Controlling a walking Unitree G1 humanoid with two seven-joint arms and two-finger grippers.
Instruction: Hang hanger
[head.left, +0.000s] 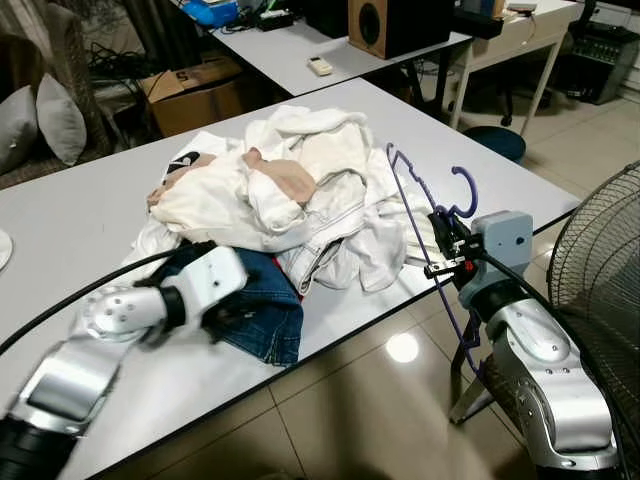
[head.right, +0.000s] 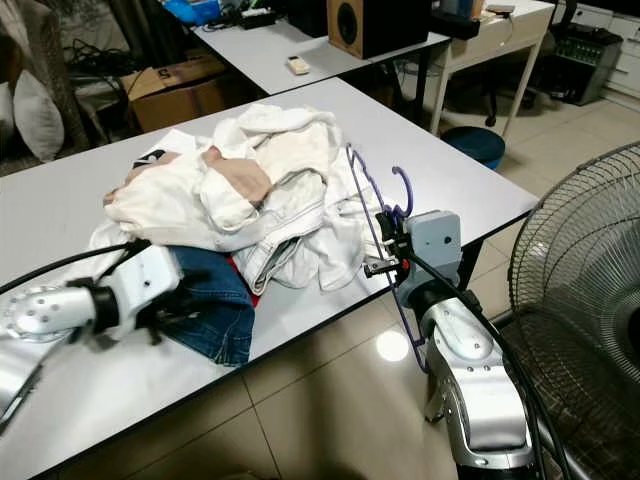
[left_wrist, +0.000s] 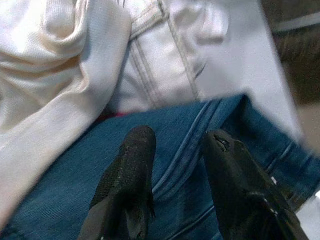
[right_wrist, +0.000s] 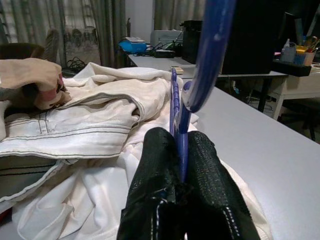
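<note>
- While the purple hanger (head.left: 425, 235) stands upright at the worktop (head.left: 90, 210) edge, beside the white clothes pile (head.left: 290, 190), the right end effector (right_wrist: 181, 150) is clamped on its stem.
- Left end effector (left_wrist: 175, 150) hovers spread apart over blue jeans (head.left: 265, 310), gripping nothing.
- To do this well, I'd lift the hanger clear of the clothes first, keeping its hook upward so nothing snags.
</note>
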